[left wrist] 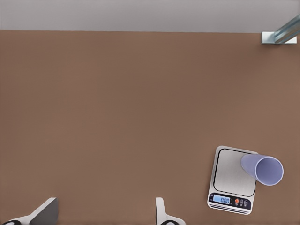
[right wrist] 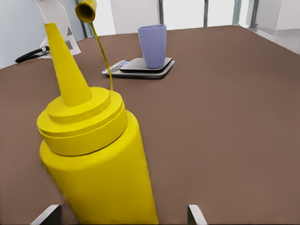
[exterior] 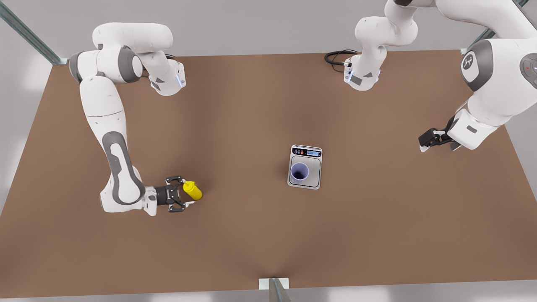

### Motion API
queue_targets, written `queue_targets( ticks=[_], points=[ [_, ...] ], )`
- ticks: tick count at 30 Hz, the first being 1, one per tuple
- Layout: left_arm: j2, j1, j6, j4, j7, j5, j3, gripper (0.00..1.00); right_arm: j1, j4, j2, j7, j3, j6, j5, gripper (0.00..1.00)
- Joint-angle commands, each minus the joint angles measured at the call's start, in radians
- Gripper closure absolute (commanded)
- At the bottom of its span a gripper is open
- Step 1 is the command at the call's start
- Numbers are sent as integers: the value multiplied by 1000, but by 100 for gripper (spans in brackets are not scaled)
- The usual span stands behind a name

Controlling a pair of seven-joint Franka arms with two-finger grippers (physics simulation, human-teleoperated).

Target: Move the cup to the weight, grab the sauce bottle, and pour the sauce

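Note:
The yellow sauce bottle [exterior: 193, 190] stands upright on the brown table at the front view's left. Its nozzle and tethered open cap [right wrist: 86, 9] rise close in the right wrist view. My right gripper [exterior: 188, 193] is open, a finger [right wrist: 194, 214] on each side of the sauce bottle [right wrist: 98, 159] low down. The lavender cup [exterior: 299, 172] stands upright on the silver scale [exterior: 313, 176] mid-table, display strip toward the far side. My left gripper [exterior: 426, 142] waits open above the table at the front view's right, well away from the cup [left wrist: 262, 169] and scale [left wrist: 232, 176].
A black cable [exterior: 335, 56] loops at the table's far edge near the arm's base. A metal bracket [exterior: 273, 284] sits at the near edge. Bare brown tabletop [exterior: 243, 167] lies between the bottle and the scale [right wrist: 140, 69], with the cup [right wrist: 153, 44] on it.

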Motion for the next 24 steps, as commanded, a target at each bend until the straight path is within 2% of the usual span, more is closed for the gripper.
queue_targets(
  ticks=[1,7,9,10,14,16,17,20,24],
  points=[
    [0,0,0,0,0,0,0,0,-3,0,0,0,0,-2,0,0],
    [0,0,0,2,0,0,0,0,-51,2,-12,15,-9,-48,-78,0],
    [0,-1,0,2,0,0,0,0,-74,24,-48,115,-66,-104,-213,0],
    [0,-1,0,2,1,0,0,0,-65,84,-80,292,-98,-126,-307,0],
    [-2,-1,-2,2,0,0,0,0,-37,313,-202,1104,-94,-175,-598,0],
    [-3,-1,-2,2,0,2,0,0,-6,330,-284,1389,-94,-169,-752,0],
    [-3,-1,-2,2,0,0,0,0,37,302,-380,1599,-97,-169,-877,0],
    [-2,0,0,2,0,0,0,0,55,129,-637,2066,-95,-170,-950,0],
    [-2,-1,0,2,1,0,0,0,55,63,-713,2101,-94,-171,-950,0]
  ],
)
